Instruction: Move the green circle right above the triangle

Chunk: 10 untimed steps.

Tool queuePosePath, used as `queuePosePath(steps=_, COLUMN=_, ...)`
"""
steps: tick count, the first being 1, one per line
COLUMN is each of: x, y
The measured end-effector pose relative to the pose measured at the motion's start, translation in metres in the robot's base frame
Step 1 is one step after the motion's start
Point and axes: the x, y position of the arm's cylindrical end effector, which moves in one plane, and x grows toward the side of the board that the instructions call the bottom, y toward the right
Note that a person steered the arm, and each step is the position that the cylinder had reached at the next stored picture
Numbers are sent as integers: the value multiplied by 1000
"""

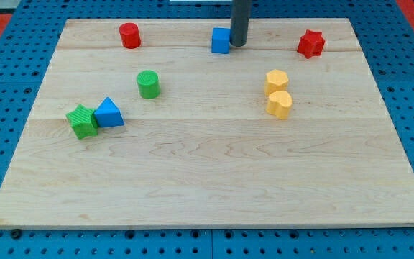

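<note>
1 rod, no claw so no open/closed state: my tip [238, 44] touches blue cube [221, 40], green circle [148, 84] and blue triangle [109, 113] well down-left.

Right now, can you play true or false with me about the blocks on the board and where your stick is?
1. My tip is beside the blue cube, on its right in the view. True.
2. The green circle touches the blue triangle. False: there is a gap; it sits up and to the view's right of the triangle.
3. The green star is against the blue triangle's left side. True.
4. The two yellow blocks are far apart. False: they sit together, one just below the other.
5. The red star is near the view's bottom. False: it is near the top right.
</note>
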Motion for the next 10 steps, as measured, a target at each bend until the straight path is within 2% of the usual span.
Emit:
queuePosePath(steps=1, x=-1, y=40)
queuePosePath(steps=2, x=12, y=53)
queuePosePath(steps=5, x=14, y=49)
queuePosePath(steps=6, x=21, y=31)
queuePosePath(steps=8, x=95, y=-16)
queuePosePath(steps=10, x=96, y=-137)
